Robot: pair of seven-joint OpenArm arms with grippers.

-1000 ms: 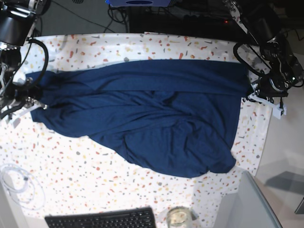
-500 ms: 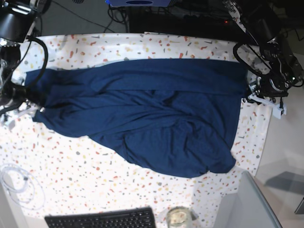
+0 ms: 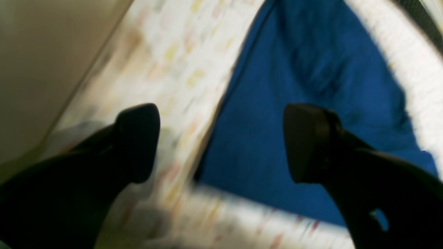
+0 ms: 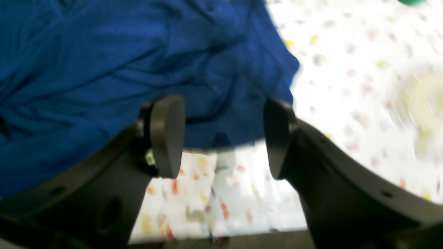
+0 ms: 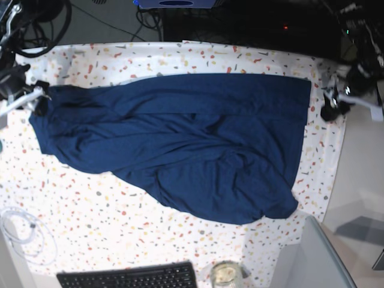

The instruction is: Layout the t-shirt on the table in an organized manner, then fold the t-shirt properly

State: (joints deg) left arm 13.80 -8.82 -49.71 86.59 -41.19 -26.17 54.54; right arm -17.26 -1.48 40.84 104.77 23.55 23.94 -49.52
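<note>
T-shirt (image 5: 180, 144) lies rumpled across table (image 5: 120, 222), long axis left-right. Both claws apart, holding nothing: left gripper (image 3: 221, 141) just off shirt's right edge, right gripper (image 4: 223, 135) at its left end. Bunched near hem sits nearer left gripper.

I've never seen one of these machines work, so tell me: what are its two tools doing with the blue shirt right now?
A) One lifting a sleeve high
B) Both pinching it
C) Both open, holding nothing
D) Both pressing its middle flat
C: the left tool and right tool both show spread jaws with nothing between them, and the t-shirt lies loose on the table.
</note>
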